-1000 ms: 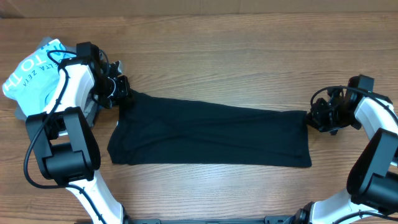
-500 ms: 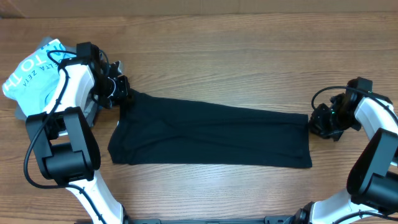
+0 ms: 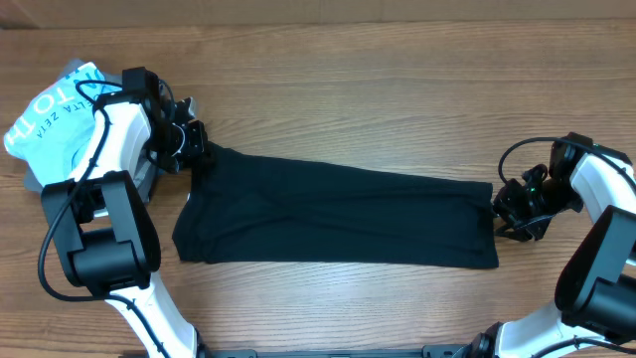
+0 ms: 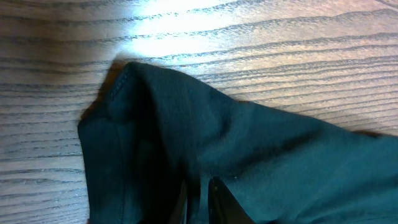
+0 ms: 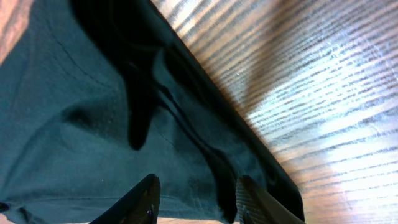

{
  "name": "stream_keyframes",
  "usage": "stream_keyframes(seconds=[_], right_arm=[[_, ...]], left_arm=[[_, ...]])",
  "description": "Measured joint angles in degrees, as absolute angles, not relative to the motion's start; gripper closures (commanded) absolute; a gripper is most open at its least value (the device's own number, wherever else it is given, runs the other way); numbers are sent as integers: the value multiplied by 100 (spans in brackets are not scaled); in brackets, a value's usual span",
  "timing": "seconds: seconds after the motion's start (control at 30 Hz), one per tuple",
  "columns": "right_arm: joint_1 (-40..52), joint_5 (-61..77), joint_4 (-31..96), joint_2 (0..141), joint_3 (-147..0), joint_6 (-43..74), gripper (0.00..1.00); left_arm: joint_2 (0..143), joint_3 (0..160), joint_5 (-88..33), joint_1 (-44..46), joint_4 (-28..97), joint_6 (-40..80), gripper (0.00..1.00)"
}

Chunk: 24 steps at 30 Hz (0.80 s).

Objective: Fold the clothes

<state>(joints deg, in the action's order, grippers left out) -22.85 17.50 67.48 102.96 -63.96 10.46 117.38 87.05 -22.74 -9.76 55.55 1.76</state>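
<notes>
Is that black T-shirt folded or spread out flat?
Partly folded: the black soft T-shirt lies as one long narrow strip, with no sleeves showing.

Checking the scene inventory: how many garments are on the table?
3: black T-shirt stretched across the middle, light blue shirt at far left, grey garment under it; more may be hidden.

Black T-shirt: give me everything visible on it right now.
The black T-shirt is plain, soft, matte fabric, folded into a long band lying across the wooden table. No print shows. A stitched hem is visible at its upper-left corner, where the left gripper is shut on the cloth. The right gripper sits at its right edge, jaws open, holding nothing.
</notes>
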Motion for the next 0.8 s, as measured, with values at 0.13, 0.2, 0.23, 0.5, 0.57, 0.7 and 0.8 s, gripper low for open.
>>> stream_keyframes(seconds=[0.13, 0.2, 0.23, 0.5, 0.57, 0.7, 0.8], right_arm=[[-2296, 1717, 6890, 10296, -6396, 1044, 58], [-2300, 1712, 6969, 10296, -6396, 1044, 59], [-2305, 1710, 6982, 10296, -6396, 1044, 59], [-2316, 1712, 6919, 10296, -6235, 1044, 64], [-2316, 1717, 6810, 10296, -6117, 1044, 67], [-2316, 1861, 6560, 10296, -5859, 963, 83], [-2316, 1986, 6528, 10298, -5839, 888, 96]], left_arm=[[11738, 8705, -2276, -976, 5575, 150, 83], [11738, 8705, -2276, -976, 5592, 134, 83], [11738, 8705, -2276, -976, 5596, 134, 83], [11736, 8705, -2276, -976, 5596, 132, 83], [11738, 8705, -2276, -976, 5594, 132, 83], [11738, 8705, -2274, -976, 5594, 132, 83], [11738, 8705, -2276, -976, 5594, 132, 83]])
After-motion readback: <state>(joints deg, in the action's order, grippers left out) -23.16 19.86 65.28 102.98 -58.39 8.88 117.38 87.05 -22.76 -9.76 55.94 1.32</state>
